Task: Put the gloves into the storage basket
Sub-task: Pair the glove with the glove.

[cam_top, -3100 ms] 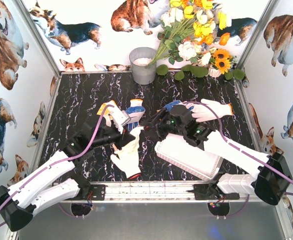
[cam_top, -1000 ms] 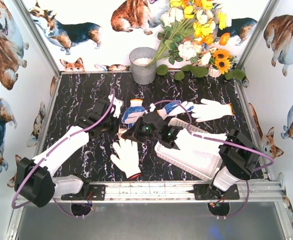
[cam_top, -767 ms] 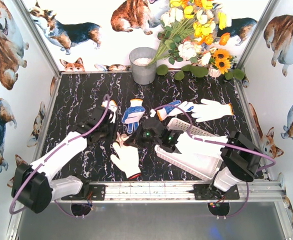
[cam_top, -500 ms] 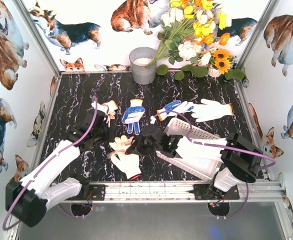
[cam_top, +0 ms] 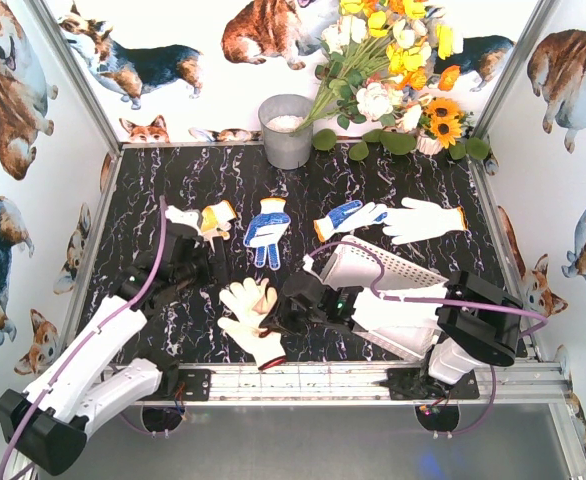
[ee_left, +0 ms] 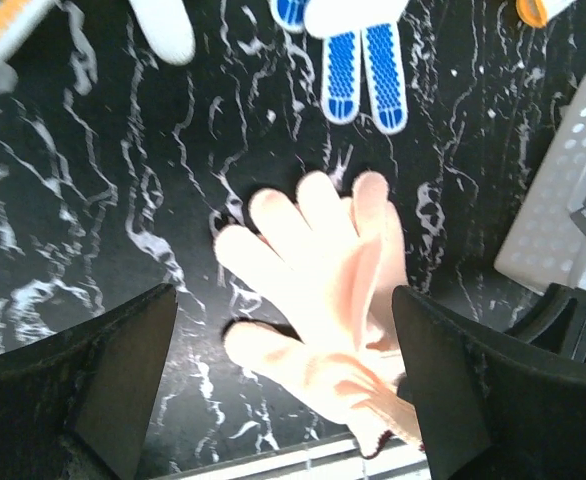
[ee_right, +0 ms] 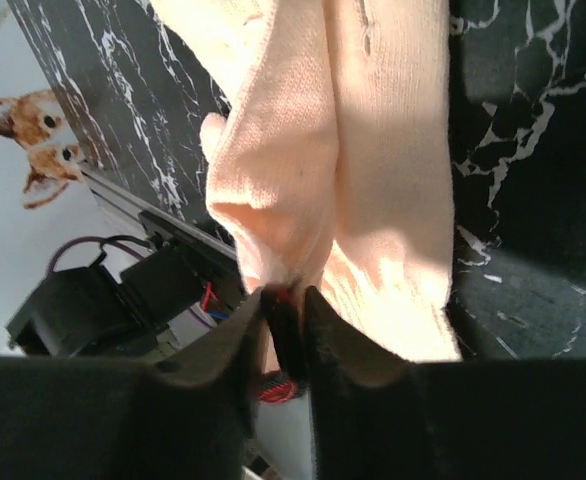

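A plain white glove (cam_top: 245,312) with a red cuff edge lies near the front rail, partly folded. My right gripper (cam_top: 281,322) is shut on its cuff fabric (ee_right: 285,300), the jaws almost together. My left gripper (cam_top: 205,268) hangs open to the left of this glove, which spreads below its wide fingers (ee_left: 313,270). Other gloves lie behind: an orange-cuffed one (cam_top: 201,217), a blue-dotted one (cam_top: 266,228), a blue-palmed one (cam_top: 345,214) and a white one (cam_top: 423,218). The white storage basket (cam_top: 398,268) sits at the front right, tipped up under the right arm.
A grey metal bucket (cam_top: 286,130) and a flower bouquet (cam_top: 393,70) stand at the back wall. The aluminium front rail (cam_top: 303,378) runs just below the held glove. Panels with dog pictures close in the left, right and back.
My left gripper opened and drew back from the plain white glove toward the near left. My right gripper came down to the plain white glove and shut on its cuff.
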